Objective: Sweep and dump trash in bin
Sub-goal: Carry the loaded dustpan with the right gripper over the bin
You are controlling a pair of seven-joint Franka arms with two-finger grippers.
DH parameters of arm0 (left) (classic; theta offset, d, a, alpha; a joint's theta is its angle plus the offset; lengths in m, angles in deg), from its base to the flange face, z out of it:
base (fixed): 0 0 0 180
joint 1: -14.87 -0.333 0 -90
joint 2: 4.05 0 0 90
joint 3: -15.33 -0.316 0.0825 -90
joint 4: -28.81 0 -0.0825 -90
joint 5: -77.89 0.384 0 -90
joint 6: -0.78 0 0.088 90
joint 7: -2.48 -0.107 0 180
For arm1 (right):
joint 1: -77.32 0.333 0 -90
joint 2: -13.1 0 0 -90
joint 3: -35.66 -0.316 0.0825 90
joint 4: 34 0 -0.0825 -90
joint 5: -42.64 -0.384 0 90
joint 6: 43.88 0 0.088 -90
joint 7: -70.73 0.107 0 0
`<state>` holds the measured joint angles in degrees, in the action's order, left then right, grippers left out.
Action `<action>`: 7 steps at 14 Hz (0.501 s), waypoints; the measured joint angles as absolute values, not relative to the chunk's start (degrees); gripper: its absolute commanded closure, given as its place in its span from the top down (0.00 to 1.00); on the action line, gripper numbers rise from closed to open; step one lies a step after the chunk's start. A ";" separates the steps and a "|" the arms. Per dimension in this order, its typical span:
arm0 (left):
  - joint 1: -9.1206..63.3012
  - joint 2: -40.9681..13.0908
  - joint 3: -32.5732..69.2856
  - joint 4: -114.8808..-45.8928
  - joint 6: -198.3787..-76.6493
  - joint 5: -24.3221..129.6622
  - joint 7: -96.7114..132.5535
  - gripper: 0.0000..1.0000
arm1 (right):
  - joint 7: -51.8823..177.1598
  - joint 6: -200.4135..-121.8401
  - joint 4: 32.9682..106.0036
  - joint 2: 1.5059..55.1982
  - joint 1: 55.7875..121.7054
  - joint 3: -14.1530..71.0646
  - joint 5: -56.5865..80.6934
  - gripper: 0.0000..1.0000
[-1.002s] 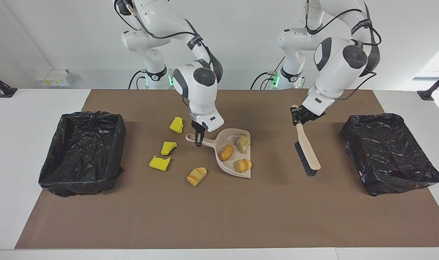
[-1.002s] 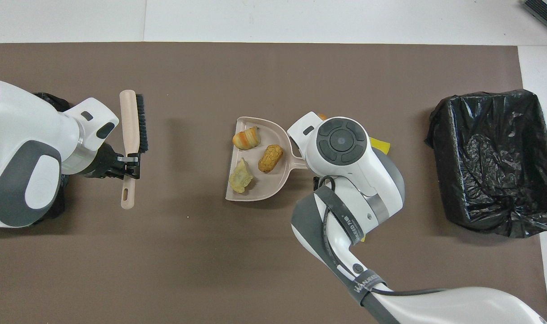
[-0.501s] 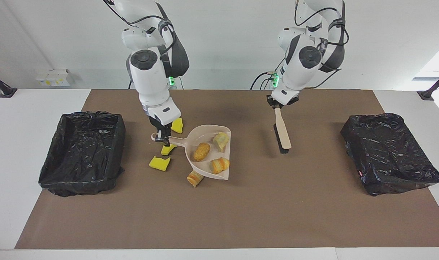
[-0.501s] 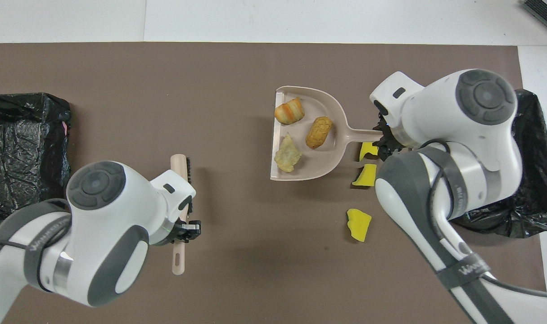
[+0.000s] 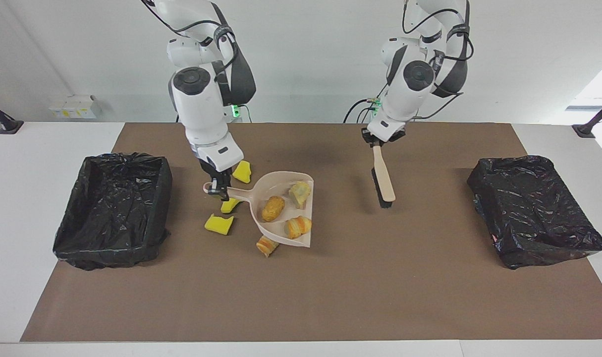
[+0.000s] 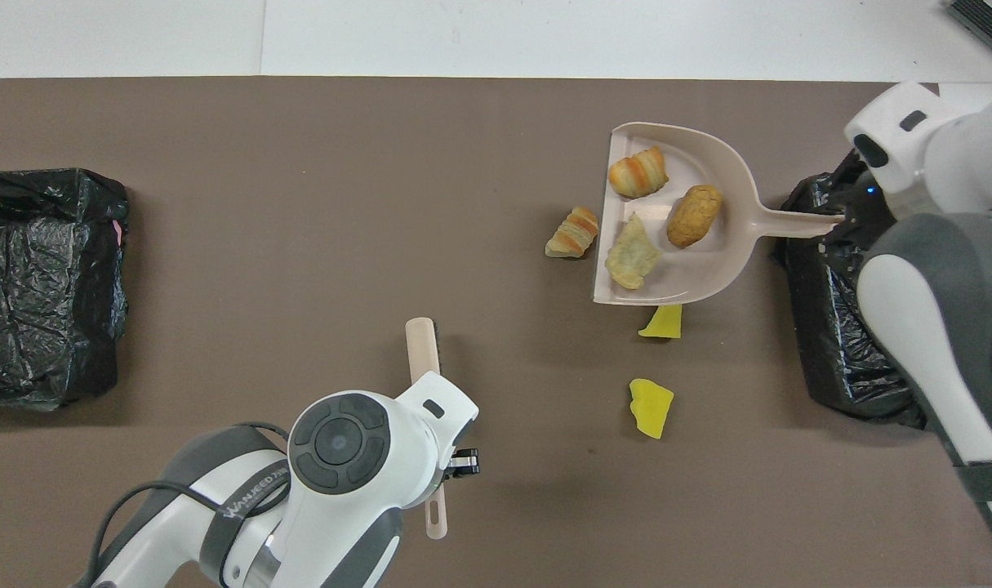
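My right gripper (image 5: 217,187) (image 6: 842,224) is shut on the handle of the beige dustpan (image 5: 261,191) (image 6: 712,273) and holds it above the mat. Three orange-tan lumps (image 5: 273,208) (image 6: 694,226) lie in the pan. A fourth, striped lump (image 5: 266,246) (image 6: 573,234) lies on the mat at the pan's edge. Three yellow scraps (image 5: 218,224) (image 6: 651,407) lie on the mat by the handle; the overhead view shows only two. My left gripper (image 5: 376,143) (image 6: 455,465) is shut on the brush (image 5: 384,183) (image 6: 422,351), bristles down over the mat.
A black-lined bin (image 5: 115,208) (image 6: 830,343) stands at the right arm's end of the table, close to the dustpan's handle. A second black-lined bin (image 5: 533,210) (image 6: 46,278) stands at the left arm's end. A brown mat (image 5: 330,287) covers the table.
My right gripper has lifted the dustpan with three lumps and carried it toward the bin at the right arm's end. My left gripper has drawn the brush back toward the robots.
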<state>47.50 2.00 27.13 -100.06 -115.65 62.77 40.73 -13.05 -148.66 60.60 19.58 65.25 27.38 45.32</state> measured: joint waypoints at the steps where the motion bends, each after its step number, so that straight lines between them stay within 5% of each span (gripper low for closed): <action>1: 47.72 1.29 27.13 -100.17 -115.87 62.75 40.80 0.00 | -16.19 -147.95 60.38 19.42 62.00 27.46 45.32 0.00; 7: 47.85 -0.22 27.11 -101.91 -117.10 62.74 40.67 0.00 | -29.98 -148.03 59.74 19.26 48.85 28.45 52.16 0.00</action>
